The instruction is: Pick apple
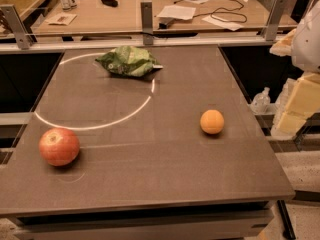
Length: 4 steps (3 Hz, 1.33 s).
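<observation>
The apple (59,146) is round and red with pale yellowish streaks. It rests on the grey table (165,169) near its front left edge. My gripper (296,108) shows as pale yellowish parts at the right edge of the view, beyond the table's right side and above the floor. It is far to the right of the apple and holds nothing that I can see. The white arm (307,39) rises above it.
A smaller orange fruit (212,121) sits right of centre on the table. A crumpled green bag (128,61) lies at the back. A clear plastic bottle (260,101) stands just off the right edge. A wooden desk (120,14) with papers and cables is behind a metal rail.
</observation>
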{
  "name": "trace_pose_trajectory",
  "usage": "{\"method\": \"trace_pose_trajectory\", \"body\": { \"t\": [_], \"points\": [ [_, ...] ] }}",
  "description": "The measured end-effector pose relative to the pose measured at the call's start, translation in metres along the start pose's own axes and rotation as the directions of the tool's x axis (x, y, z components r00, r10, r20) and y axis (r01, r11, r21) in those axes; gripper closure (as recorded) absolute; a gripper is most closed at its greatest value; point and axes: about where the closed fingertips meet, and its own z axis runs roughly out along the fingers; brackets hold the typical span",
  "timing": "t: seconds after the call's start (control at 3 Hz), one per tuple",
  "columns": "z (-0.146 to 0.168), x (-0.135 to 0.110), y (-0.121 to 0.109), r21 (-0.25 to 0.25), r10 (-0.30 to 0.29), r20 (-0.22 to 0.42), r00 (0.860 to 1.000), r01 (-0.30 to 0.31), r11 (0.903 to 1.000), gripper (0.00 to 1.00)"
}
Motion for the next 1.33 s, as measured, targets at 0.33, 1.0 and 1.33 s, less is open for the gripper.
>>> {"method": "trace_pose_trajectory", "body": {
  "t": [0.33, 1.0, 1.33],
  "points": [
    [0.000, 0.000, 0.000, 0.000, 0.000, 0.000, 1.000, 0.000, 1.0000, 0.00],
    [0.003, -0.037, 0.008, -0.012, -0.007, 0.132, 0.991, 0.008, 0.9999, 0.00],
    [0.004, -0.078, 0.021, -0.027, -0.067, 0.205, 0.976, 0.074, 0.9969, 0.00]
  ]
}}
